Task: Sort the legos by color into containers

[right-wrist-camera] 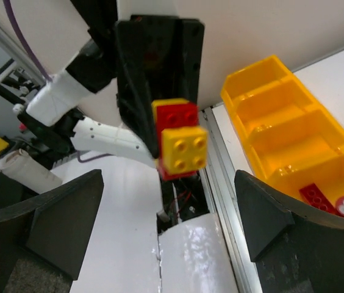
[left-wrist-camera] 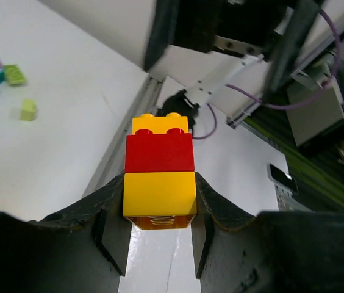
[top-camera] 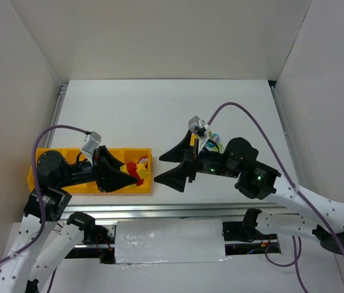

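Observation:
My left gripper [top-camera: 129, 174] is shut on a small stack of legos [top-camera: 138, 171], yellow, red, yellow, and holds it up at the right end of the yellow tray [top-camera: 80, 188]. In the left wrist view the stack [left-wrist-camera: 160, 177] sits squeezed between my fingers [left-wrist-camera: 211, 207]. My right gripper [top-camera: 158, 168] is open and empty, pointing left at the stack from just right of the tray. In the right wrist view the stack [right-wrist-camera: 181, 143] hangs in the air between the wide-apart fingers [right-wrist-camera: 56, 220]. The tray [right-wrist-camera: 263, 91] shows a red lego [right-wrist-camera: 317, 196] in its nearest compartment.
Loose teal and green legos [top-camera: 213, 143] lie on the white table under the right wrist; some show in the left wrist view [left-wrist-camera: 14, 74]. A metal rail [top-camera: 190, 210] runs along the table's near edge. White walls enclose the table.

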Action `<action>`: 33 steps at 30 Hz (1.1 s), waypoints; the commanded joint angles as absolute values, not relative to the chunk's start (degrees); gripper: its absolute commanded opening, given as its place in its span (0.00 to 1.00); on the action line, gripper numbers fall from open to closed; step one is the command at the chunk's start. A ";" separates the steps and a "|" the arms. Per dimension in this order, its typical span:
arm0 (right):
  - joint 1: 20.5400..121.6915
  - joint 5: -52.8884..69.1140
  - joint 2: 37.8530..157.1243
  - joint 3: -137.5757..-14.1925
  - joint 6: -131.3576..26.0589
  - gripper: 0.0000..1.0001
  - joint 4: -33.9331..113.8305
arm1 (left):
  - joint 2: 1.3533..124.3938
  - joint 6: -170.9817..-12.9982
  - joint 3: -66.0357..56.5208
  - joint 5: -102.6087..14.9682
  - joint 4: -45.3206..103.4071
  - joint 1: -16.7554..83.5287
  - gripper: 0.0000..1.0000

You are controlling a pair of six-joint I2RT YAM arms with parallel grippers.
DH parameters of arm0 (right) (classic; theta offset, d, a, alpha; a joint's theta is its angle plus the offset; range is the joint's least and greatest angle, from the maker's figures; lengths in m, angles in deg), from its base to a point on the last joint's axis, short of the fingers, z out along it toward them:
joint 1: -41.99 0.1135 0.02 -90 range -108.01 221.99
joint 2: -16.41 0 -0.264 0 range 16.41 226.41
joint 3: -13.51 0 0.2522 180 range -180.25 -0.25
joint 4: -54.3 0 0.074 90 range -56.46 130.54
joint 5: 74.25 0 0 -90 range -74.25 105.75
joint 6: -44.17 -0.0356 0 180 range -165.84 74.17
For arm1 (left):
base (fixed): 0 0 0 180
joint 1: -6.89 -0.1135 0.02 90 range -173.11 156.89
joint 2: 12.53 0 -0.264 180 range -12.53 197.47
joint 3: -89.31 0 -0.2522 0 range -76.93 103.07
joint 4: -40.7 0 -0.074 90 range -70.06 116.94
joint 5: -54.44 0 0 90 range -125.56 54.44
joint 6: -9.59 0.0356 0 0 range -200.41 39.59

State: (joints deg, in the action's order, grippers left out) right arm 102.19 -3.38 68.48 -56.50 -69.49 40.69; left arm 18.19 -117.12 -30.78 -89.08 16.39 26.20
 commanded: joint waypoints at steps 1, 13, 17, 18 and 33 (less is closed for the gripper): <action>101.93 -5.77 72.47 -60.19 -72.46 0.94 46.34 | 15.16 -119.95 -32.01 -99.45 28.94 26.22 0.00; 103.07 -14.56 80.66 -64.15 -76.59 0.71 53.90 | 14.45 -111.88 -27.53 -96.30 16.84 26.22 0.00; 103.07 -14.66 78.99 -62.04 -76.68 0.71 54.78 | 14.89 -112.57 -27.88 -95.50 17.00 26.22 0.00; 103.07 -14.57 78.81 -61.78 -76.34 0.71 54.70 | 14.89 -112.93 -28.06 -95.50 17.70 26.22 0.00; 103.42 -17.12 82.32 -61.33 -74.23 0.57 54.34 | 16.03 -115.48 -27.09 -94.27 19.91 26.22 0.00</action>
